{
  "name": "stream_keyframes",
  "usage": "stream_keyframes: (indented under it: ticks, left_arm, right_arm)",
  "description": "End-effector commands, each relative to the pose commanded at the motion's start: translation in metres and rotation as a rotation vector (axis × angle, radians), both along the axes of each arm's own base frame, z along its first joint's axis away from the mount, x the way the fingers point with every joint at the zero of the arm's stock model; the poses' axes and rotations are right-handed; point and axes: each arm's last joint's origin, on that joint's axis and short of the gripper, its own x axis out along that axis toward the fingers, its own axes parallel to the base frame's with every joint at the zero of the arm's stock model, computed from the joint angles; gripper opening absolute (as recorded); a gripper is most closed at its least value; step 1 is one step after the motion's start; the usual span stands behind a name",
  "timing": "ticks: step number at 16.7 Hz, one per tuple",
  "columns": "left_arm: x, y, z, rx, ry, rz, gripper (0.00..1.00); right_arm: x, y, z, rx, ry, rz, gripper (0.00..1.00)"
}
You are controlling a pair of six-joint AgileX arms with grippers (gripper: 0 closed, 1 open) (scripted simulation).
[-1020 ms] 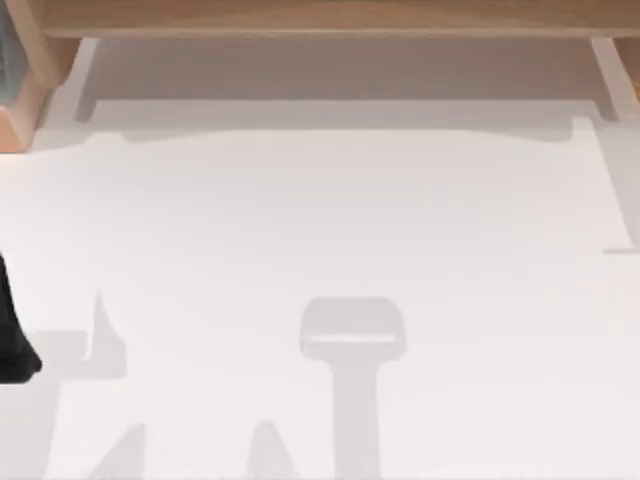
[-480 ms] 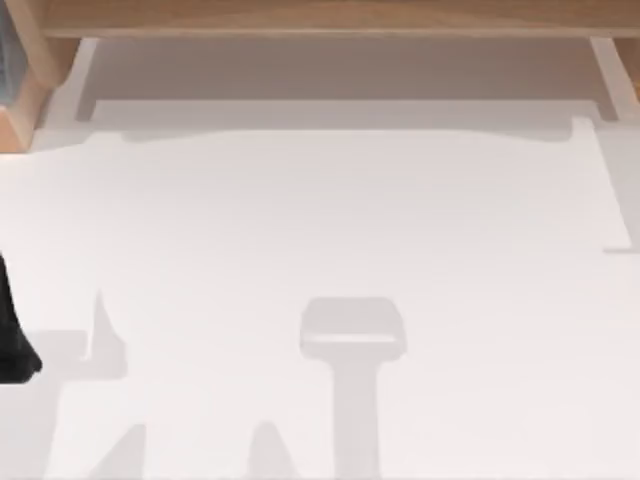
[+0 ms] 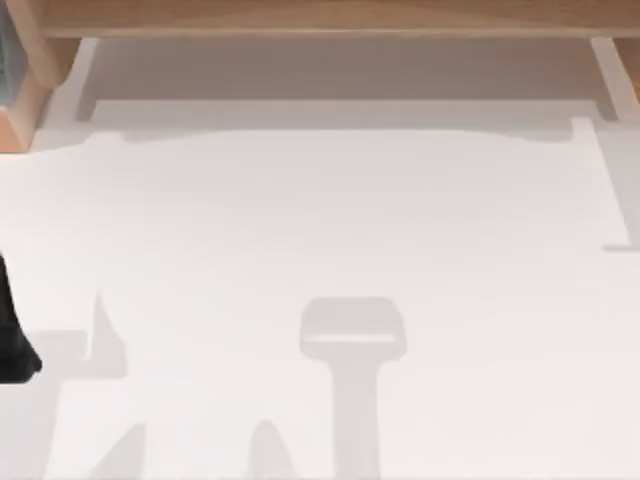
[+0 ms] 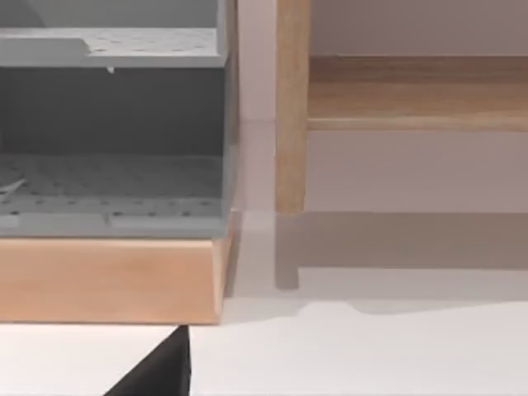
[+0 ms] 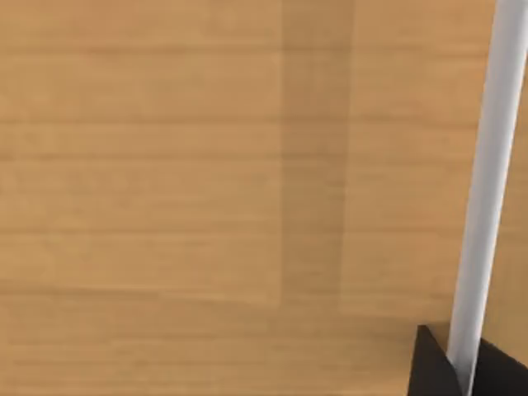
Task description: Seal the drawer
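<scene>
The drawer (image 3: pixel 340 75) does not show under the wood frame (image 3: pixel 330 15) at the far edge of the top view, only bare white table with a shadow on it. We judge it not yet shut.

Risks, as we judge them: a push applied off-centre, near one side wall only, could skew the drawer in the frame and jam it. A push with a gripper set too high could ride over the front lip and miss it. A short stroke would leave it ajar.

The left gripper (image 3: pixel 12 345) sits at the left edge of the table, well apart from the drawer; we cannot tell how far it is open, and nothing shows in its hold. The right gripper (image 5: pixel 458 367) is close against a wood panel (image 5: pixel 206 165), a thin light-grey bar (image 5: pixel 487 190) running between its dark tips. We cannot tell whether it grips that bar or merely straddles it.
</scene>
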Motion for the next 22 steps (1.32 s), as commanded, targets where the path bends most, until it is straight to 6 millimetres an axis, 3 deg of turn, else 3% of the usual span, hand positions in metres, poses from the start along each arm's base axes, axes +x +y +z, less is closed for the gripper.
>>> stream_keyframes:
  ticks: [6,13,19,22]
  left_arm:
    - [0.0,0.0,0.0,0.0,0.0,0.0,1.0]
    - [0.0,0.0,0.0,0.0,0.0,0.0,1.0]
    - [0.0,0.0,0.0,0.0,0.0,0.0,1.0]
    - [0.0,0.0,0.0,0.0,0.0,0.0,1.0]
  right_arm:
    - [0.053,-0.001,0.001,-0.004,-0.005,0.002,0.0]
    - [0.061,-0.002,0.0,0.003,0.003,-0.004,0.0]
    - [0.111,-0.003,0.001,-0.002,-0.006,-0.002,0.0]
    - [0.12,-0.002,0.0,0.002,0.001,-0.002,0.0]
